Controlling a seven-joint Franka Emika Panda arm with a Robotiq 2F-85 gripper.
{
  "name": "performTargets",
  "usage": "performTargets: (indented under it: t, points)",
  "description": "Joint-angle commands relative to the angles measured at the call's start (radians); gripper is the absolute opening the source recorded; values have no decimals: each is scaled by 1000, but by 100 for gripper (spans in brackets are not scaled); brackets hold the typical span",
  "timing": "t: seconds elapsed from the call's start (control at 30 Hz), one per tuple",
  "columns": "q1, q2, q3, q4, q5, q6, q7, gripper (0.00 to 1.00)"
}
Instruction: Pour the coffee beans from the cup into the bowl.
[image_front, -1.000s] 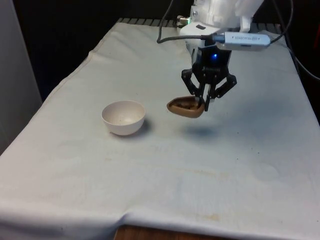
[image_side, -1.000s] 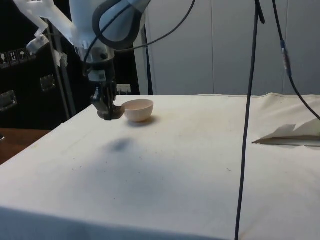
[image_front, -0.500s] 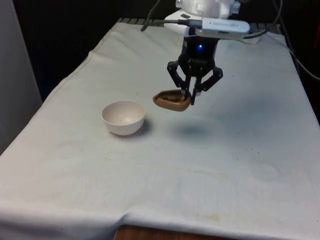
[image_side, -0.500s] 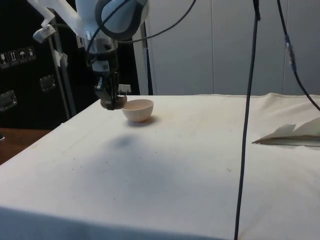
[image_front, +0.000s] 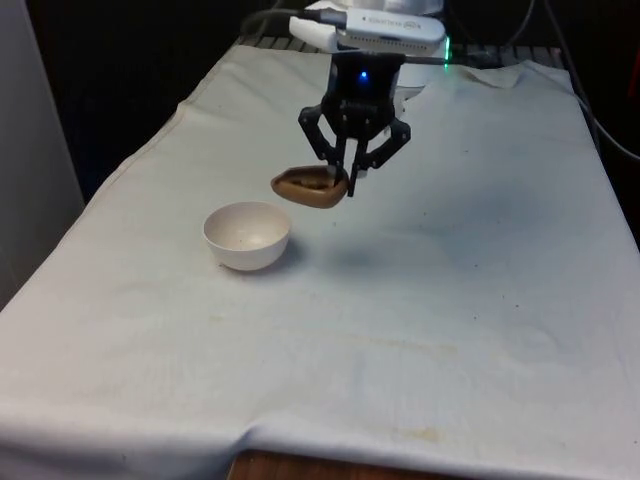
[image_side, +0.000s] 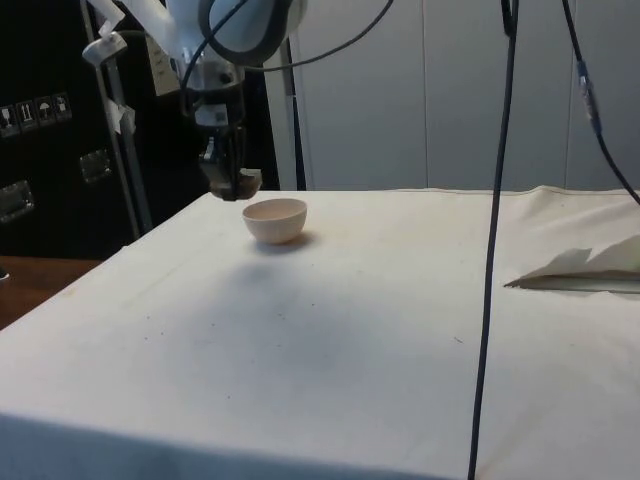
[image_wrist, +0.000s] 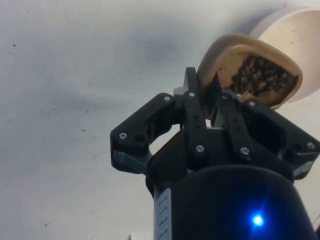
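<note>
Since a second ago the hand has been carried toward the front view's left and raised, so the cup is now hung just beside and above the bowl rather than well apart from it. The cup is pinched by its rim between the closed fingers, and is held roughly level, presumably so nothing is spilled in transit; the coffee beans are seen piled inside it in the wrist view. The bowl is left standing upright on the counter, apparently without beans. The pour is judged not yet started: the cup likely needs shifting further over the bowl's opening, then tipping toward it.
</note>
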Motion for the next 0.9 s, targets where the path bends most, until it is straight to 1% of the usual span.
performTargets:
  t: [0.0,0.13,0.17,0.2,0.23,0.27,0.4,0.43,0.47,0.5,0.7,0.73,0.77,0.87]
  points:
    - [-6,-9,2,-3,8,-8,-13,2]
    - [-12,-16,-3,-3,8,-10,-23,2]
    - [-6,-11,-7,0,0,-7,-13,2]
    - [-7,-13,-9,0,0,-8,-15,2]
    - [-15,-18,-7,-4,9,-10,-28,2]
    - [-18,-19,-11,-6,12,-8,-36,2]
    - [-24,-19,-18,-6,27,-6,-56,2]
    - [-26,-19,-24,-5,38,-6,-70,2]
    - [-17,-13,-32,0,27,-8,-59,2]
    - [-29,-20,-26,-4,44,-7,-78,2]
    - [-34,-20,-48,0,88,-10,-129,2]
    - [-24,-17,-59,2,81,-8,-122,2]
    - [-36,-21,-55,2,106,-12,-149,2]
    - [-38,-23,-66,5,136,-15,-179,2]
